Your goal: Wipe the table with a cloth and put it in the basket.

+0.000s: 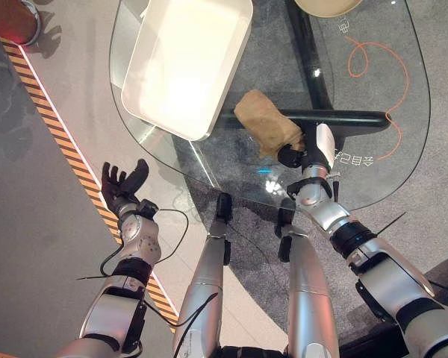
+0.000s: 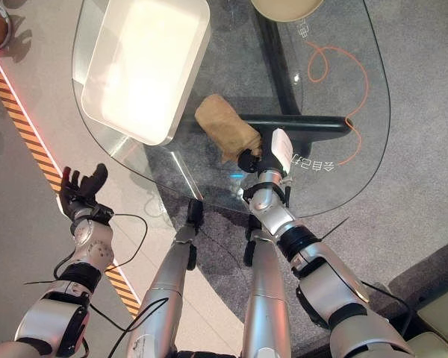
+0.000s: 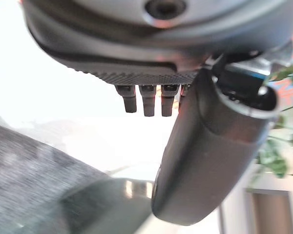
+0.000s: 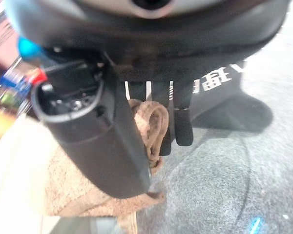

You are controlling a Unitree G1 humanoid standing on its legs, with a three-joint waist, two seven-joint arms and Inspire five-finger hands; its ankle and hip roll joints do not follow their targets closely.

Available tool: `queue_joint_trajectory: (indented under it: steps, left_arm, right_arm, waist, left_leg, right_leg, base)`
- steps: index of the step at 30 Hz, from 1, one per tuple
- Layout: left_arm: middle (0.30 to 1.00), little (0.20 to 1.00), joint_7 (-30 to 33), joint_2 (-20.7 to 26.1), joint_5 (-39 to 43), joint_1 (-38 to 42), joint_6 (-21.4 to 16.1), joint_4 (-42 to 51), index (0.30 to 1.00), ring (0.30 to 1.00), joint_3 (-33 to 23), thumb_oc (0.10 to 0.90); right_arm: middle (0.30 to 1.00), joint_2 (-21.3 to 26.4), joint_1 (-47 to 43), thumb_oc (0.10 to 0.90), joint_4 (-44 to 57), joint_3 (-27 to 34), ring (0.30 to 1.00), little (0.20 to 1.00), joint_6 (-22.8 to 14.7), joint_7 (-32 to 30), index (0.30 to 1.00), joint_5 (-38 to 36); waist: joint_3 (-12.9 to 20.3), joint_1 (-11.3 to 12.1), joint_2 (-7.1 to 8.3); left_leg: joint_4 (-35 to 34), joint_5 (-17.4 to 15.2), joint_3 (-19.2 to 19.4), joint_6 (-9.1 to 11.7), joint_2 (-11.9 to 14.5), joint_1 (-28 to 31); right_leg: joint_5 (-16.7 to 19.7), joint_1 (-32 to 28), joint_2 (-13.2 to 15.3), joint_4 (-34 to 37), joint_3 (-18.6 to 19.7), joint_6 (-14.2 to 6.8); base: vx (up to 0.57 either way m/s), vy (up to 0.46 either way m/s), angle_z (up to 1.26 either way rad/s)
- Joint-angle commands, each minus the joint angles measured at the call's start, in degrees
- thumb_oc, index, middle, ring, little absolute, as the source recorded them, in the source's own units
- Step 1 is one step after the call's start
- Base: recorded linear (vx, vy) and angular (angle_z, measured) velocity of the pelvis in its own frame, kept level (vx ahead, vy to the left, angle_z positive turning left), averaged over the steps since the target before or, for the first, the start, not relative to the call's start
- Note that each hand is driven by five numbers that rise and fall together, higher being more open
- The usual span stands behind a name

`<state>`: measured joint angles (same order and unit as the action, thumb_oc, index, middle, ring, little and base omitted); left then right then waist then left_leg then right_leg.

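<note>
A brown cloth (image 1: 265,123) lies bunched on the glass table (image 1: 403,112), near its front edge and just right of the white basket (image 1: 157,123). My right hand (image 1: 306,153) grips the cloth's near end. In the right wrist view the cloth (image 4: 78,190) is pinched between the thumb (image 4: 93,141) and the curled fingers (image 4: 183,126). My left hand (image 1: 122,188) hangs off the table to the left, over the floor, with its fingers relaxed and nothing in it. The basket is a shallow white tray standing on the table's left part.
A black bar of the table's base (image 1: 351,118) runs under the glass behind the right hand. An orange line is printed in a loop on the glass at the right. A beige round object (image 1: 328,6) sits at the far edge. Striped floor tape (image 1: 60,142) runs along the left.
</note>
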<state>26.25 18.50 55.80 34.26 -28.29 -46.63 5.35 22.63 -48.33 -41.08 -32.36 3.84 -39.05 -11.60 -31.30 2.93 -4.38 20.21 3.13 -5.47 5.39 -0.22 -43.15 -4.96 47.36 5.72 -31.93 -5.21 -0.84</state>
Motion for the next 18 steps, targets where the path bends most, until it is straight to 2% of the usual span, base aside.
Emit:
queue_joint_trajectory:
  steps: [1, 2, 10, 16, 18]
  left_arm:
    - [0.900, 0.900, 1.7, 4.8, -3.5, -0.8, -7.8, 4.2, 0.900, 0.900, -4.5, 0.800]
    - [0.900, 0.900, 1.7, 4.3, -6.1, -1.3, -8.4, 10.2, 0.900, 0.900, -4.3, 0.800]
    - [0.900, 0.900, -4.4, 0.7, -9.1, -4.1, -8.2, 24.5, 0.900, 0.900, -3.9, 0.800]
    - [0.900, 0.900, -10.7, -0.5, -7.2, -5.3, -4.9, 31.8, 0.900, 0.900, -3.1, 0.800]
    - [0.900, 0.900, -14.3, -0.7, -5.1, -5.4, -1.8, 34.2, 0.900, 0.900, -2.4, 0.800]
  right_arm:
    - [0.300, 3.0, 0.5, 0.100, 5.7, 4.9, 0.300, 0.200, -6.1, -7.0, 0.300, -1.2]
    - [0.300, 3.5, 2.7, 0.100, 9.6, 7.7, 0.300, 0.200, -7.5, -7.7, 0.300, -0.5]
    - [0.300, 2.4, 7.4, 0.100, 21.2, 14.1, 0.300, 0.200, -9.9, -8.3, 0.300, 4.0]
    - [0.300, 1.0, 9.1, 0.100, 27.9, 16.3, 0.300, 0.200, -11.1, -7.3, 0.300, 6.6]
    - [0.300, 0.1, 10.0, 0.100, 31.1, 16.9, 0.300, 0.200, -11.9, -6.4, 0.300, 8.3]
  waist:
    - [1.5, -1.0, 0.36]
    - [1.5, -1.2, 0.51]
    - [1.5, -1.4, 1.06]
    - [1.5, -1.8, 1.29]
    - [1.5, -2.1, 1.39]
  left_leg:
    - [4.3, -4.3, 5.5, -3.9, -2.8, 0.4]
    - [4.4, -4.4, 5.4, -4.1, -2.9, 0.2]
    - [4.4, -4.9, 5.1, -4.7, -3.1, 0.1]
    - [3.9, -4.8, 5.3, -4.9, -3.0, 0.4]
    - [3.8, -4.8, 5.6, -5.0, -2.9, 0.7]
  right_leg:
    - [-1.3, -2.0, -4.0, 0.8, -0.6, 0.3]
    - [-1.2, -1.7, -4.1, 0.7, -0.5, 0.1]
    - [-1.2, -1.6, -4.6, 0.5, -0.3, -0.3]
    - [-1.1, -2.0, -5.0, 0.8, 0.0, -0.3]
    - [-1.0, -2.2, -5.2, 0.8, 0.1, -0.4]
  base:
    - [0.00, 0.000, 0.00]
    - [0.00, 0.000, 0.00]
    - [0.00, -0.003, 0.00]
    - [0.00, 0.001, -0.01]
    - [0.00, 0.000, 0.00]
